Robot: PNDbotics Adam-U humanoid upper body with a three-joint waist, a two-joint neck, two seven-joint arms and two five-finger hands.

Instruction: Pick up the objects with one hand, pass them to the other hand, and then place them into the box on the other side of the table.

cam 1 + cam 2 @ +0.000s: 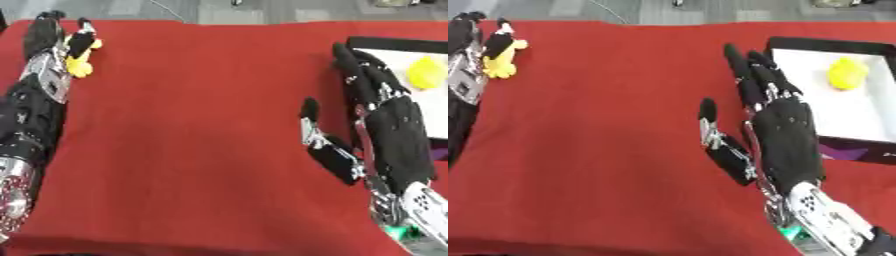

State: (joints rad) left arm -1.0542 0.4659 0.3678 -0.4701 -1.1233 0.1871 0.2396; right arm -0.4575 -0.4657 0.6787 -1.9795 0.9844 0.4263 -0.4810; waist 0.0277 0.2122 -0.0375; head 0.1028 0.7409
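It looks like a robot test room: a table with a red cloth (201, 125) stands on a plain grey floor (710, 11).

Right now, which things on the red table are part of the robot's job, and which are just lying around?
Part of the job:
- yellow object by the left hand
- yellow object in the box
- box
- right hand, open

Just there:
- red tablecloth
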